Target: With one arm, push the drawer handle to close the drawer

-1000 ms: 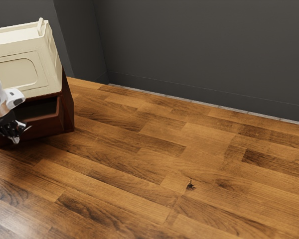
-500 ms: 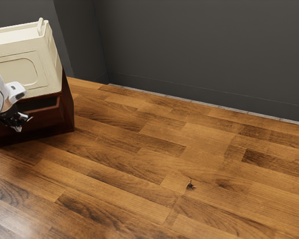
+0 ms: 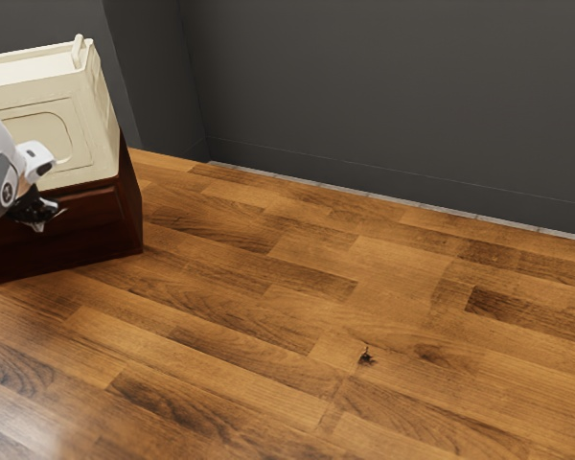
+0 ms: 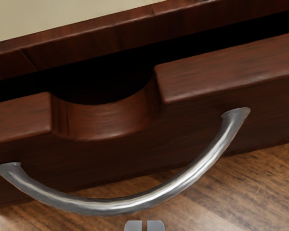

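Note:
My gripper (image 3: 40, 213) is in front of the dark red-brown drawer front (image 3: 81, 225) in the exterior view. In the wrist view the gripper (image 4: 144, 225) has its two grey fingertips close together, shut, beside the middle of the curved silver handle (image 4: 111, 207). Whether they touch it I cannot tell. The drawer front (image 4: 216, 86), with a rounded notch in its top edge, stands near the cabinet's upper edge (image 4: 101, 38); a narrow dark gap shows between them. The handle is not discernible in the exterior view.
A cream, box-shaped piece (image 3: 48, 115) with a raised lip sits on top of the cabinet. Wood-plank flooring (image 3: 297, 316) extends toward the exterior view's right, with a dark grey wall (image 3: 383, 96) behind. A small dark mark (image 3: 366, 357) is on the planks.
The drawer has slid inward, and its dark interior is no longer seen in the exterior view. My gripper has moved along with it, toward the cabinet and slightly up in that view.

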You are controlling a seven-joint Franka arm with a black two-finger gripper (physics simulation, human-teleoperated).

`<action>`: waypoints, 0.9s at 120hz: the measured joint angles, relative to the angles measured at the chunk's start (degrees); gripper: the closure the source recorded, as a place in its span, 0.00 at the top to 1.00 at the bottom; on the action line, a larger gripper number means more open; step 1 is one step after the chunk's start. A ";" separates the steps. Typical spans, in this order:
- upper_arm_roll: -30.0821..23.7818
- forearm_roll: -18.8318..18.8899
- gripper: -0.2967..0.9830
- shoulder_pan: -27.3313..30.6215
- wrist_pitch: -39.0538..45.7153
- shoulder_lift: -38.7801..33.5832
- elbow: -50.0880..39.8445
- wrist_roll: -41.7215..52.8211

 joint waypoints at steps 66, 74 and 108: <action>-0.24 -1.43 0.15 0.40 1.28 4.93 4.67 0.09; -0.33 -1.77 0.15 0.15 1.38 4.69 4.21 0.11; 0.52 -2.36 0.15 -9.92 -1.96 -8.12 -10.47 0.07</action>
